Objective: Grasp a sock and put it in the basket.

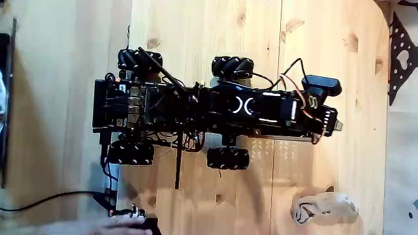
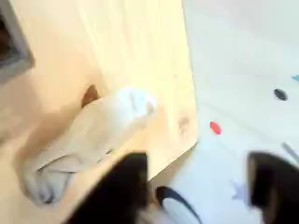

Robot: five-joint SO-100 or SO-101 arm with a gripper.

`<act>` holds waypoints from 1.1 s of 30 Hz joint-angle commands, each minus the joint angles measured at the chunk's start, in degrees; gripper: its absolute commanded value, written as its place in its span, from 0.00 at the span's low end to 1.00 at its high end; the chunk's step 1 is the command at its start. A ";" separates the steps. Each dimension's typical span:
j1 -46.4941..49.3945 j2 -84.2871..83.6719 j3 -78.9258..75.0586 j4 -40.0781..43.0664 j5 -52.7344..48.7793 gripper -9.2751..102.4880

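Observation:
In the fixed view the whitish sock (image 1: 323, 207) lies crumpled on the wooden table near the bottom right. The arm reaches right from the wheeled base, and its gripper (image 1: 328, 121) hangs well above the sock in that picture. The black control unit (image 1: 108, 104) sits at the base's left end, far from the gripper. The wrist view is blurred. It shows the sock (image 2: 89, 140) stretched out on the wood, up and left of the gripper (image 2: 196, 191). Two dark fingers (image 2: 121, 187) stand a little apart at the bottom edge with nothing between them, so the gripper is part open.
A flat black sheet with heart-shaped holes (image 1: 400, 59) lies at the right edge. A black cable (image 1: 52, 196) runs along the lower left. In the wrist view the table edge (image 2: 192, 112) drops to a pale surface with coloured dots (image 2: 215, 127).

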 commanded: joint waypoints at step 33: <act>30.50 -73.56 -45.18 -10.28 -2.90 0.30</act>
